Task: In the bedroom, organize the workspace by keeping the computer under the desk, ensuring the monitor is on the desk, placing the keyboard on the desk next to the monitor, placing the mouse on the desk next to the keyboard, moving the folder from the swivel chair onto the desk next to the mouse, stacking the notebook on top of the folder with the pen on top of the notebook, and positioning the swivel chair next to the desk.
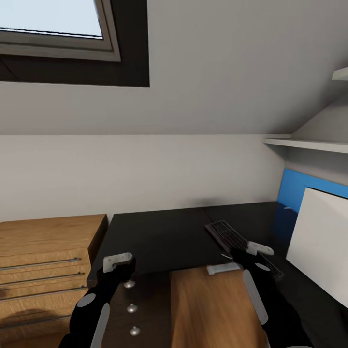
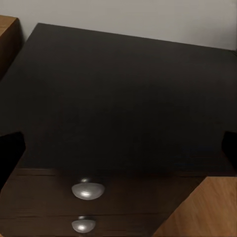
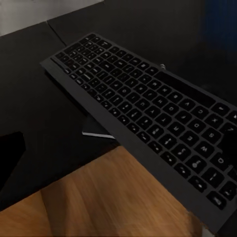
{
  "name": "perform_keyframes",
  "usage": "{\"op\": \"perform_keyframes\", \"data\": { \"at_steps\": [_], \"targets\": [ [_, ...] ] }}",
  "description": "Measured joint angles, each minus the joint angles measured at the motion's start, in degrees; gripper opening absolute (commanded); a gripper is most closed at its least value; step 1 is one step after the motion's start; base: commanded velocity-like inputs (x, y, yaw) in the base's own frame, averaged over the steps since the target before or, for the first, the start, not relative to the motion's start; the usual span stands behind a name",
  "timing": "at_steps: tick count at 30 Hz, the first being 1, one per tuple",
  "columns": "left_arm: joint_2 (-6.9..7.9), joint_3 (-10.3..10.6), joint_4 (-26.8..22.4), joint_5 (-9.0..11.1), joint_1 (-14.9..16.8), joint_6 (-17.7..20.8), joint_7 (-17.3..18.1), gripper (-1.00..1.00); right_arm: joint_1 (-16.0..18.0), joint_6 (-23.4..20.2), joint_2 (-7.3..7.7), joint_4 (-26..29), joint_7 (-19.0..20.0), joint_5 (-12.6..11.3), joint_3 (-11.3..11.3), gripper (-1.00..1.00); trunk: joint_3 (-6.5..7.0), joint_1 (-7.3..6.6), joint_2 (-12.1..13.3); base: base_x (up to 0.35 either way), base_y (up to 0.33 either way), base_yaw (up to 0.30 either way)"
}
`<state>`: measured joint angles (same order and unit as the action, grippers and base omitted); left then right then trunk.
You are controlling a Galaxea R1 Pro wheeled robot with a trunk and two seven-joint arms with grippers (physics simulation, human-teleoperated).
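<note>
The keyboard [image 1: 224,234], black keys in a thin grey frame, lies slantwise on the black desk [image 1: 164,237]. In the right wrist view the keyboard [image 3: 148,108] sticks out past the desk [image 3: 44,98] edge over the wood floor. A thin grey slab with a pale edge [image 3: 96,129], which looks like the notebook [image 1: 223,268], lies partly under it. My right gripper [image 1: 249,253] hangs open just over the keyboard's near end, its fingers [image 3: 10,158] apart from it. My left gripper [image 1: 118,263] is open and holds nothing above the desk's front corner [image 2: 123,89].
Round silver knobs [image 1: 131,308] mark the drawer unit [image 2: 88,190] below my left gripper. A light wood chest [image 1: 43,261] stands left of the desk. A large white panel [image 1: 321,241] stands at the right before a blue wall panel [image 1: 292,191]. A shelf [image 1: 309,143] hangs above.
</note>
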<state>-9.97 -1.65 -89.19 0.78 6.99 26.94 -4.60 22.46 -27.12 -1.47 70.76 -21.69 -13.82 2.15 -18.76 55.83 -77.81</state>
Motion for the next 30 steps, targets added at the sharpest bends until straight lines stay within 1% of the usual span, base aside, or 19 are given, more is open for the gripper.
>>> {"op": "perform_keyframes", "data": {
  "at_steps": [21, 24, 30],
  "targets": [
    [0.0, 0.0, 0.0, 0.0, 0.0, 0.0, 0.0, 1.0, 0.0, 0.0, 0.0, 0.2, -0.2, 0.1, 0.0, 1.0, 0.0, 0.0, 0.0, 0.313, 0.012, 0.0],
    [0.0, 0.0, 0.0, 0.0, 0.0, 0.0, 0.0, 1.0, 0.0, 0.0, 0.03, 0.2, -0.2, 0.1, 0.0, 1.0, 0.0, 0.02, 0.0, 0.148, 0.0, -0.028],
    [0.0, 0.0, 0.0, 0.0, 0.0, 0.0, 0.0, 1.0, 0.0, 0.0, 0.42, 0.2, -0.1, 0.1, 0.2, 1.0, 0.0, 0.03, 0.0, 0.033, 0.0, -0.178]
  ]
}}
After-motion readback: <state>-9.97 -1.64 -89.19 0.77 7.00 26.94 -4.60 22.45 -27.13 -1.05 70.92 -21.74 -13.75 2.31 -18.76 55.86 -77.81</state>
